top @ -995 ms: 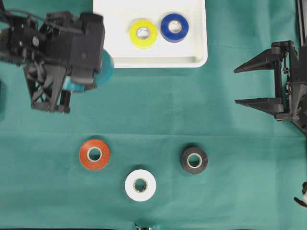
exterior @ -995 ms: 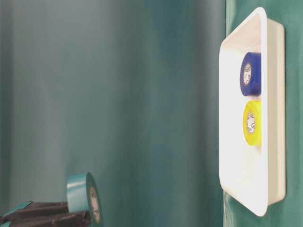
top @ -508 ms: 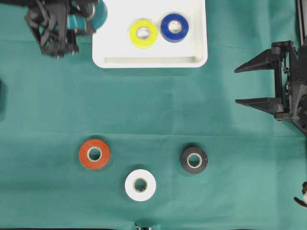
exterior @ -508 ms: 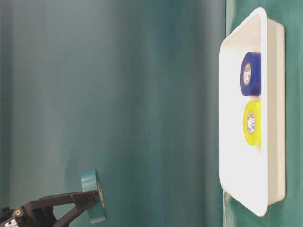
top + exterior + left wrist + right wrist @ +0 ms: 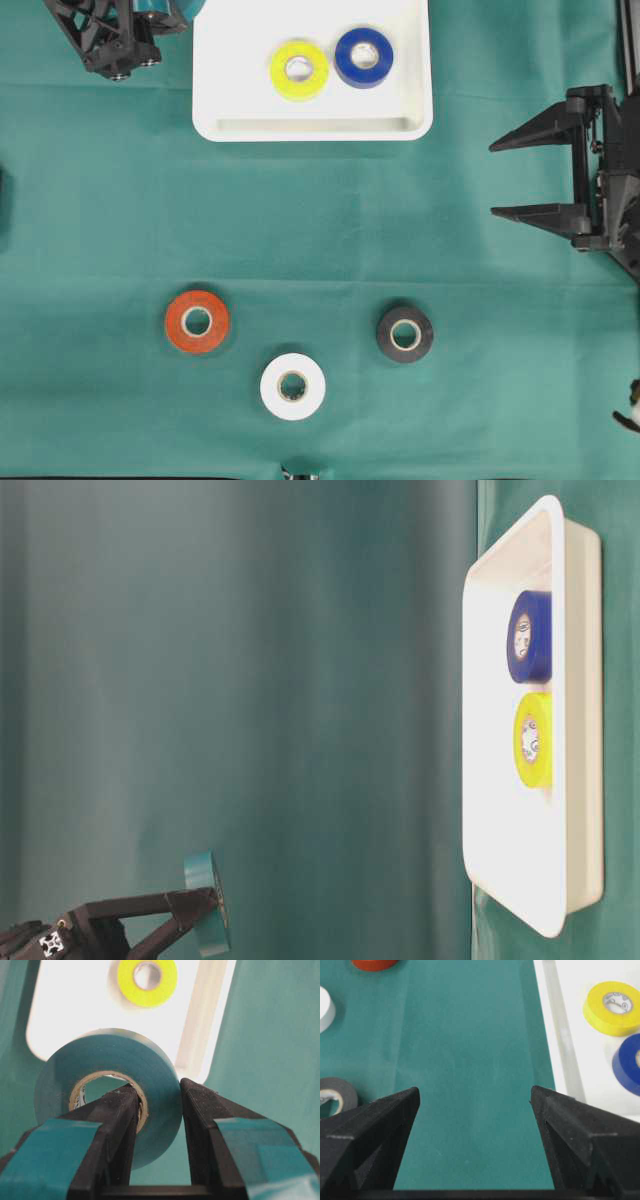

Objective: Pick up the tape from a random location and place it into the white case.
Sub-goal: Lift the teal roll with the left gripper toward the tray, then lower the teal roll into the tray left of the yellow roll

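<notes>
Overhead: left gripper [image 5: 150,20] at 11 o'clock beside case [image 5: 312,128], teal tape [image 5: 168,8] barely showing; right gripper [image 5: 525,178] at 3 o'clock, spread, empty.

Table-level: tape [image 5: 207,904] aloft, well apart from case [image 5: 585,710].

Left wrist: fingers [image 5: 116,1120] pinching tape [image 5: 107,1087] through wall, one inside core. Probably light, stiff, slick; good hold. No legible writing.

Right wrist: nothing held.

Smooth glossy white plastic for the white case [image 5: 315,125], matt green cloth with soft creases over the desk [image 5: 330,230], slick teal tape [image 5: 145,1067] between grainy matt black end effector fingers [image 5: 202,1110].
</notes>
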### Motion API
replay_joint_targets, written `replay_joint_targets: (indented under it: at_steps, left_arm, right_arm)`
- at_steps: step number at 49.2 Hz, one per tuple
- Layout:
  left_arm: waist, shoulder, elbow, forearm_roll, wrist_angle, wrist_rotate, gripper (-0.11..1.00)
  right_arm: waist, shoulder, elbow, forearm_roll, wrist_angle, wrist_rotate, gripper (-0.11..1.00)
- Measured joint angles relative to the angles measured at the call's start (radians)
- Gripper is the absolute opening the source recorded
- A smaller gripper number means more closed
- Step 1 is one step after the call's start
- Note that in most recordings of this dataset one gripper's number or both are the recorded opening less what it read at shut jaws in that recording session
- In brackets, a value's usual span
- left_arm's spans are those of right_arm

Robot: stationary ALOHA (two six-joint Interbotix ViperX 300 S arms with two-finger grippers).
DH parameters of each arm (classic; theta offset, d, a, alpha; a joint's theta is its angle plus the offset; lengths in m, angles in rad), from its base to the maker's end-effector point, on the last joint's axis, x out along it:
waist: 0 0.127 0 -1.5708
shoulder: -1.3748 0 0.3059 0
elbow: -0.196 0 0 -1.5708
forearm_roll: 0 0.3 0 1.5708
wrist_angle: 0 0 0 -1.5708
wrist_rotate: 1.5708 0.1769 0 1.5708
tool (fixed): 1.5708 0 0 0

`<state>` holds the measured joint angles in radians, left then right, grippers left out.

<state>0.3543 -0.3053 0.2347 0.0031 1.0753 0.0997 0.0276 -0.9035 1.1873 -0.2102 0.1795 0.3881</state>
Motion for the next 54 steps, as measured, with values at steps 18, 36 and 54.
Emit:
replay_joint_targets:
  at_steps: [18,36,54]
  left_arm:
    - [0.0,0.067,-0.037,0.0,-0.006,0.0,0.23]
    - [0.0,0.218,-0.19,0.0,-0.017,0.008,0.23]
    - [0.0,0.232,-0.212,0.0,-0.011,0.011,0.23]
  right_arm:
    - [0.0,0.0,0.0,-0.003,0.002,0.0,0.87]
    - [0.0,0.0,0.0,-0.003,0.002,0.0,0.87]
    - [0.0,0.0,0.0,-0.003,0.011,0.0,0.87]
